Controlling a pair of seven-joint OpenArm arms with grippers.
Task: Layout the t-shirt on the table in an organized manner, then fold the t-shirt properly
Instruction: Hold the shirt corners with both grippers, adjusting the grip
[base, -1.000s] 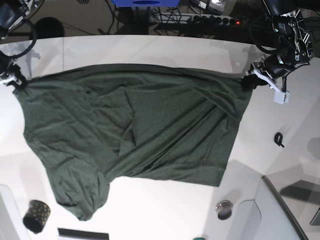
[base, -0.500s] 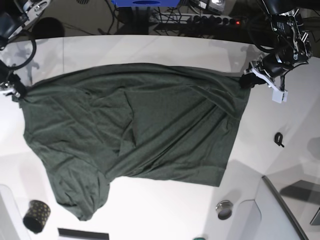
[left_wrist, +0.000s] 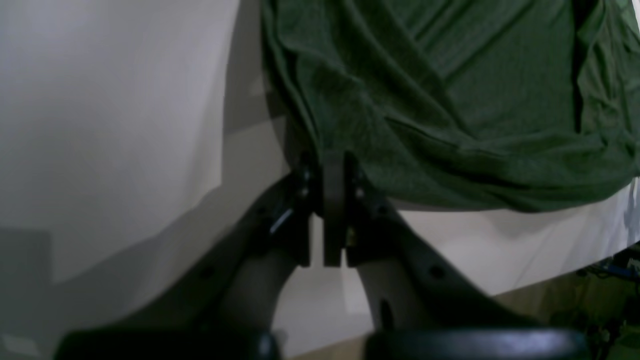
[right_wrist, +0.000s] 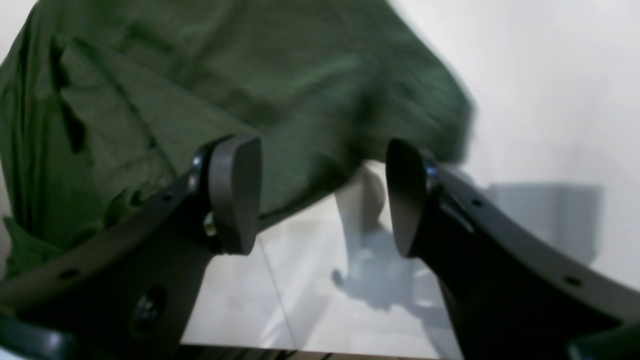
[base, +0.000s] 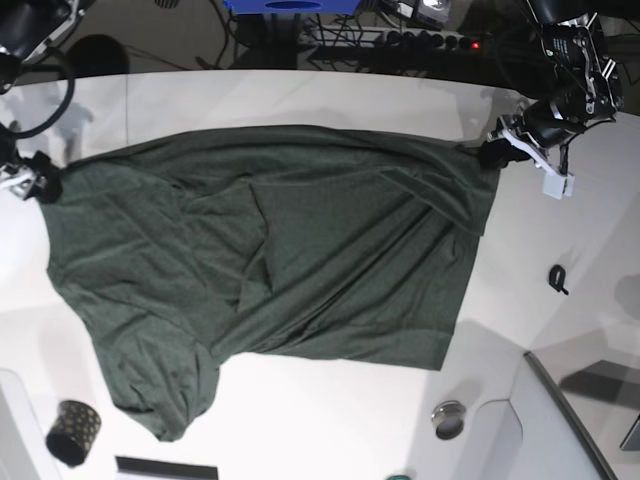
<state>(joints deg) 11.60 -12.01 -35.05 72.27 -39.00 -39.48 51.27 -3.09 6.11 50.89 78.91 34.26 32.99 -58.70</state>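
The soft, creased green shirt (base: 265, 260) lies spread across the smooth white table (base: 300, 95). At its 2 o'clock corner the left gripper (base: 497, 152) is clamped on the hem. At 9 o'clock the right gripper (right_wrist: 322, 195) stands apart, seemingly clear of the blurred cloth.

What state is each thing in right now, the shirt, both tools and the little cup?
t-shirt: spread on the table, wrinkled, one corner pinched.
left tool: shut on the t-shirt's corner.
right tool: open, holding nothing, by the shirt's edge.
black dotted cup: upright, apart from the shirt.
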